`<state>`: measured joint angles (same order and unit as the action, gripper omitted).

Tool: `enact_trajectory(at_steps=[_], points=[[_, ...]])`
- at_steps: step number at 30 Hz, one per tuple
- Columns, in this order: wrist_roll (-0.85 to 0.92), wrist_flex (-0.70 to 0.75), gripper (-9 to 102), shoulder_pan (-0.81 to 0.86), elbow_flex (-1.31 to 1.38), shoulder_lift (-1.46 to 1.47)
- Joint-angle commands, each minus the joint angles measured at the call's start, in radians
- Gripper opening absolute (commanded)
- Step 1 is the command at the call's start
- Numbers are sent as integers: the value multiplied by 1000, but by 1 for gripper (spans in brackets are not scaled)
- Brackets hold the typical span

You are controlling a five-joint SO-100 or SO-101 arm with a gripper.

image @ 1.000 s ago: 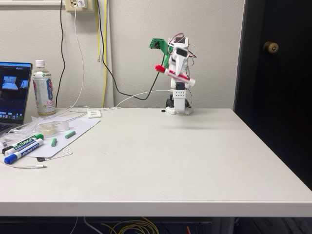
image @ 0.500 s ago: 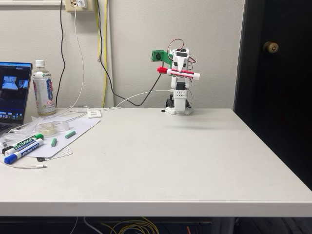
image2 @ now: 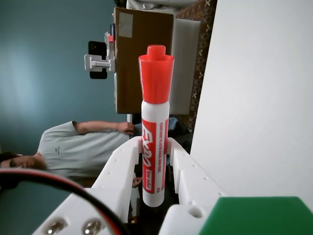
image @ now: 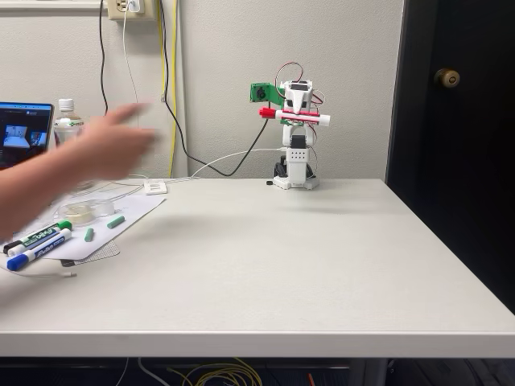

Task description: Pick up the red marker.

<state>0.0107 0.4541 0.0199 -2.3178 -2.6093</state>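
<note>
The fingers [image2: 155,164] clamp the red marker [image: 294,117] level, high above the counter [image: 273,265]; a person's blurred hand [image: 109,145] reaches over its left edge.

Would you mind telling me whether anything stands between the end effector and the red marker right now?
Nothing visible does. The end effector is already shut on the red marker, with a finger pressed against each side of its barrel; the fixed view shows the marker held level above the table.

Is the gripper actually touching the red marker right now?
Touching. The wrist view shows the gripper with both fingers pressed against the red marker barrel.
</note>
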Motion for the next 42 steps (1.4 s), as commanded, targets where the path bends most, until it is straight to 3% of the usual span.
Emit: enact_trajectory(at_steps=[1, 21, 42], points=[[11, 6, 1, -14, 18, -52], [72, 104, 1, -117, 23, -132], [84, 80, 1, -91, 11, -103]])
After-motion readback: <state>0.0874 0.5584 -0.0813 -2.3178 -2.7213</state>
